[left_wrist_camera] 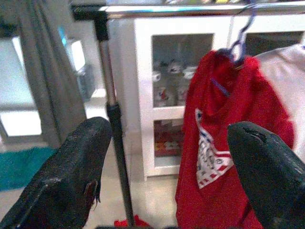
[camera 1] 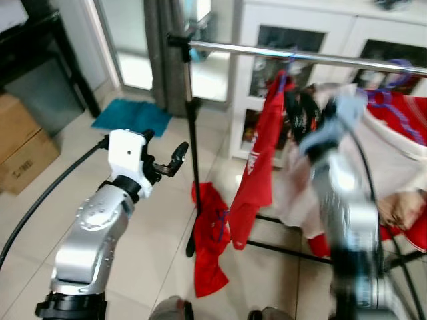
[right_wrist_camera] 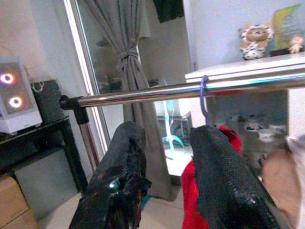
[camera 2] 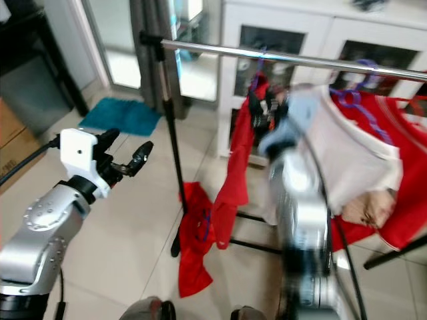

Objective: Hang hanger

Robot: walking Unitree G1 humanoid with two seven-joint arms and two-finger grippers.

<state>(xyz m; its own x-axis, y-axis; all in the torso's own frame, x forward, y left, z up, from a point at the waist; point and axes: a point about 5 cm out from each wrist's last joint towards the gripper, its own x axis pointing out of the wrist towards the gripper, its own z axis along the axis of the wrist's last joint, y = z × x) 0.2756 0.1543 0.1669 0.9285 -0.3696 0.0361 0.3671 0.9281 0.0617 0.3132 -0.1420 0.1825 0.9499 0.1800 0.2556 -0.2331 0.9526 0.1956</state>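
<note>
Pale floor tiles [camera 1: 143,220] run under a clothes rail [camera 1: 313,56] that stands before a white glass-door cabinet [camera 1: 303,30], with a grey curtain [camera 1: 167,57] and a teal mat [camera 1: 131,117] beyond the rail's black upright post [camera 1: 192,143].

On the rail, a purple hanger [right_wrist_camera: 204,98] is hooked over the bar and carries a red shirt [camera 1: 260,163]. In the right wrist view its hook sits just beyond the right gripper [right_wrist_camera: 169,176], above the tip of the right finger; the fingers [right_wrist_camera: 224,186] stand a little apart and grip nothing. In the head views the right arm is blurred, raised close in front of the hanging clothes.

The left gripper [camera 1: 168,160] is held out short of the post, its fingers [left_wrist_camera: 71,176] spread wide and empty. Seen from the left wrist, the red shirt and hanger lie ahead of them, toward the right finger, and the post toward the left one.

Beside the red shirt hang a white garment [camera 2: 353,160] and more red cloth [camera 2: 407,133]. Another red garment [camera 1: 212,237] droops low at the foot of the post, reaching the floor. Cardboard boxes [camera 1: 20,143] sit far off on the left arm's side.
</note>
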